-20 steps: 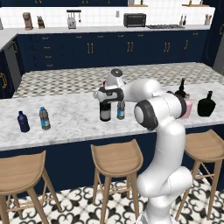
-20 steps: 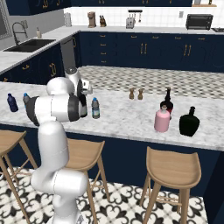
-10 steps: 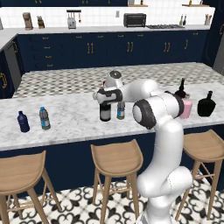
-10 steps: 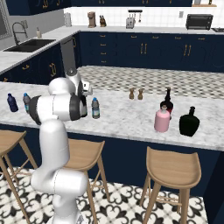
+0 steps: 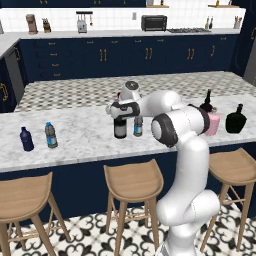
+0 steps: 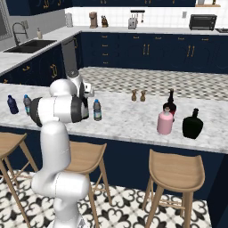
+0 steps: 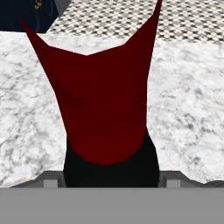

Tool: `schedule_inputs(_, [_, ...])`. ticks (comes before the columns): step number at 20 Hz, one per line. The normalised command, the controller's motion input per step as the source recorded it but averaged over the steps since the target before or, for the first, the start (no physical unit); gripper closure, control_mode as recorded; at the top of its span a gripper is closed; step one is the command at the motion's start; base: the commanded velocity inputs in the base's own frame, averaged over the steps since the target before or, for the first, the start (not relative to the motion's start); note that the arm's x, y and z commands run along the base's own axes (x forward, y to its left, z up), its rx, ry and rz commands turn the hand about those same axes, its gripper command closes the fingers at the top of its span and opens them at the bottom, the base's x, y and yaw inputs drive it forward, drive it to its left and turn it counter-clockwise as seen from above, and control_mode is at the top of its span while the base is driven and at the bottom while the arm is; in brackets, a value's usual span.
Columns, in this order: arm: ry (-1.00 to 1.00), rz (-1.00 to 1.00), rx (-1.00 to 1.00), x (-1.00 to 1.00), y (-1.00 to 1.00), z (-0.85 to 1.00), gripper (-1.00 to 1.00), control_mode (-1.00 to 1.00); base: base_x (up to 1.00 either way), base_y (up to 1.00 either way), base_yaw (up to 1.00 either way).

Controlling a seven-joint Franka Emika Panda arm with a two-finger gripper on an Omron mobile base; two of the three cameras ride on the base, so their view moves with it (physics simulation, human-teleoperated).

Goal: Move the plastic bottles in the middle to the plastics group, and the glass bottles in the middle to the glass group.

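Note:
The wine bottle [image 5: 119, 129] stands mid-counter, its red cap [image 7: 105, 100] close under the hand camera. My gripper [image 5: 119, 115] sits down over its top, one fingertip [image 7: 51, 181] on each side of the dark shoulder; whether they press on it is unclear. Right beside it is the small water bottle [image 5: 138, 126] [image 6: 97, 110]. The pink bottle [image 5: 214, 125] [image 6: 164, 123] stands to the right, near the black flask [image 5: 235, 120] [image 6: 192, 124] and the dark slim-necked bottle [image 5: 206, 103] [image 6: 170, 103]. At far left stand a dark-blue bottle [image 5: 26, 139] and a second water bottle [image 5: 50, 136].
Two small shakers [image 6: 138, 95] stand on the counter's far side behind the middle bottles. Wooden stools [image 5: 132, 182] line the near edge of the marble counter [image 5: 85, 145]. Open counter lies between the left pair of bottles and the middle ones.
The hand has come down a little over the wine bottle's top, and its fingers have drawn closer together. The bottles have not moved.

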Motion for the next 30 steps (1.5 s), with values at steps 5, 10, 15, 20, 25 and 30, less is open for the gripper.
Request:
schedule_inputs(5, [0.0,0.0,0.0,-0.05,0.0,0.02,1.0,-1.0,0.0,0.0,0.0])
schedule_inputs(10, [0.01,0.0,0.0,-0.63,-0.03,0.35,1.0,-1.0,0.0,0.0,0.0])
schedule_inputs(15, [-0.06,0.0,0.06,-0.97,-0.24,0.09,1.0,-1.0,0.0,0.0,0.0])
schedule_inputs(20, [-0.22,0.0,0.1,-0.9,-0.53,0.01,1.0,-1.0,0.0,0.0,0.0])
schedule_inputs(25, [-0.09,0.0,0.02,-0.34,-0.53,0.37,1.0,-1.0,0.0,0.0,0.0])
schedule_inputs(30, [0.0,0.0,0.0,-0.02,-0.56,0.56,1.0,-1.0,0.0,0.0,0.0])
